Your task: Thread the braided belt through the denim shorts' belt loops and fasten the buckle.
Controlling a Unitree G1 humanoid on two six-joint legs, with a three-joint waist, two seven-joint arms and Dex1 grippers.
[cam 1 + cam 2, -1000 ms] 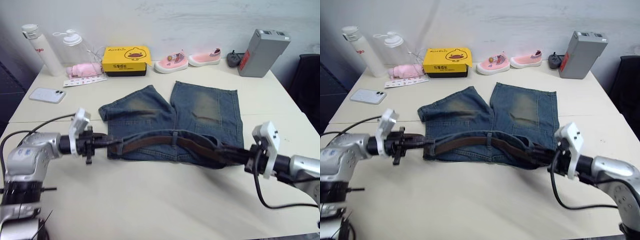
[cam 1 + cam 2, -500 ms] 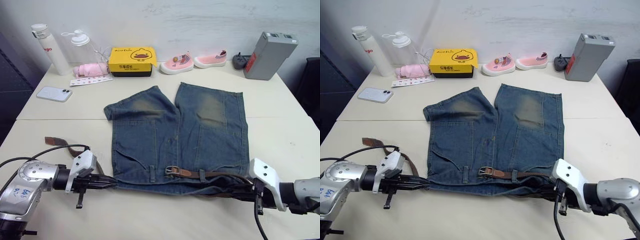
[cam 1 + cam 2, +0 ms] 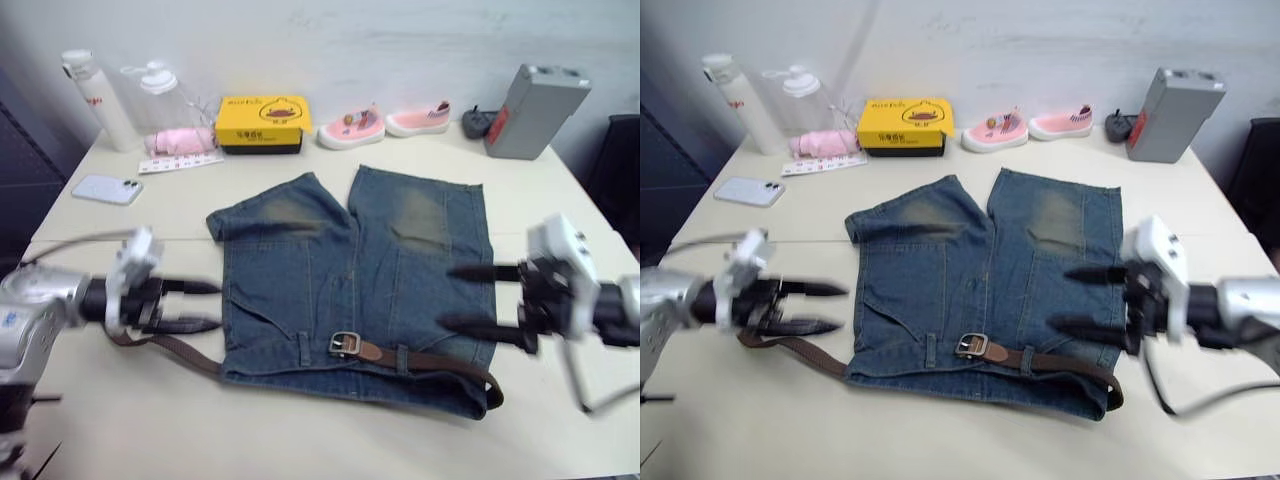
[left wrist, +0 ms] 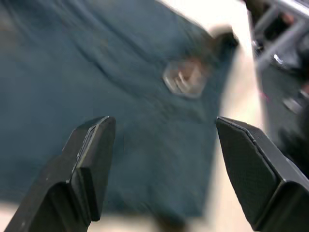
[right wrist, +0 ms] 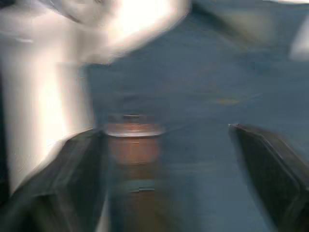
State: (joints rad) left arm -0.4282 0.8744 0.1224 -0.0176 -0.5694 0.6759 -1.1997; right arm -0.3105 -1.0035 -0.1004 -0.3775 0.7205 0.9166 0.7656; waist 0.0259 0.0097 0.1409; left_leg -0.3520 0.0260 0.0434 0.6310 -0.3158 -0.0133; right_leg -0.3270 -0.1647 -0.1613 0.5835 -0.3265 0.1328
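- The counter [image 3: 330, 440] is wide and pale, and most of its near half is taken up by the job itself.
- The denim shorts [image 3: 350, 290] lie flat in the middle, waistband toward the robot and legs pointing away. They look like limp, fairly heavy cloth that would bunch and drag if pulled, so I'd pin the waistband rather than lift it.
- The braided belt [image 3: 420, 358] runs along the waistband, passing under the belt loops [image 3: 305, 350] on the robot's right half. Its loose tail trails off the shorts' left edge onto the counter. It looks supple and grippy, best pinched flat on the strap close to the buckle or at the tail.
- The right end effector [image 3: 480, 298] hovers over the shorts' right leg with fingers spread, holding nothing.
- The left end effector [image 3: 195, 305] is just off the shorts' left edge, above the belt tail, fingers spread and empty.
- The buckle [image 3: 345, 344] sits near mid-waistband. It is small, hard and probably slippery, and I can't make out from here whether it is fastened.
- At the far edge stand a grey box [image 3: 532, 108], a yellow box [image 3: 262, 122], two bottles [image 3: 95, 98], pink shoes [image 3: 385, 122] and a phone [image 3: 100, 189], all well apart from the work.
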